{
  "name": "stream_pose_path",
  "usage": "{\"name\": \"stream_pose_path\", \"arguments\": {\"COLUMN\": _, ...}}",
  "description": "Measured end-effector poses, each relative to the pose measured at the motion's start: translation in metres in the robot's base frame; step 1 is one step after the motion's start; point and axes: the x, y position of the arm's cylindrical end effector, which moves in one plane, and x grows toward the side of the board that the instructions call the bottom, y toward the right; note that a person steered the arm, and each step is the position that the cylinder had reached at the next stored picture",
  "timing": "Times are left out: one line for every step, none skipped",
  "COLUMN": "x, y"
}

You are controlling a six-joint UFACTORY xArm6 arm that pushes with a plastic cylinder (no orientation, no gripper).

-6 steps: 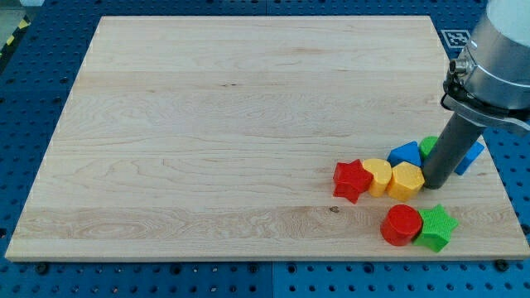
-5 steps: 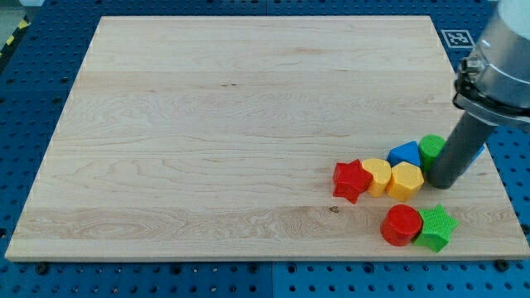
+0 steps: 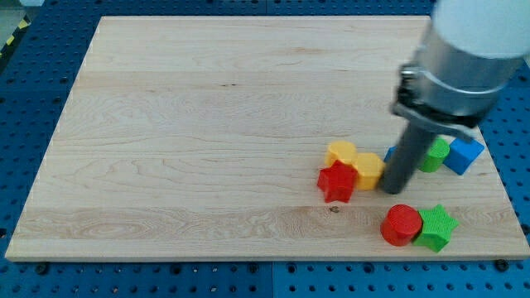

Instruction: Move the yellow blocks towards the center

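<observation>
**Rod tip pressed against yellow blocks right of table's middle**

Nearest the view's bottom, a red cylinder [image 3: 402,224] and a green star [image 3: 436,228] sat touching on the wooden table [image 3: 207,124]. Above them, my tip [image 3: 394,191] stood just right of a yellow block [image 3: 369,170], touching it. A red star [image 3: 336,181] lay against that block's left, with a second yellow block [image 3: 340,153] just above the star. Behind the rod, a blue block [image 3: 389,154] was mostly hidden; a green block [image 3: 433,154] and a blue cube [image 3: 463,155] sat to its right. The arm carried no claw, so none was seen apart or together.
</observation>
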Motion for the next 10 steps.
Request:
{"name": "stream_pose_path", "arguments": {"x": 0.0, "y": -0.03}}
{"name": "stream_pose_path", "arguments": {"x": 0.0, "y": -0.018}}
{"name": "stream_pose_path", "arguments": {"x": 0.0, "y": -0.003}}
{"name": "stream_pose_path", "arguments": {"x": 0.0, "y": 0.0}}
{"name": "stream_pose_path", "arguments": {"x": 0.0, "y": 0.024}}
{"name": "stream_pose_path", "arguments": {"x": 0.0, "y": 0.055}}
{"name": "stream_pose_path", "arguments": {"x": 0.008, "y": 0.065}}
{"name": "stream_pose_path", "arguments": {"x": 0.013, "y": 0.076}}
{"name": "stream_pose_path", "arguments": {"x": 0.008, "y": 0.117}}
{"name": "stream_pose_path", "arguments": {"x": 0.019, "y": 0.153}}
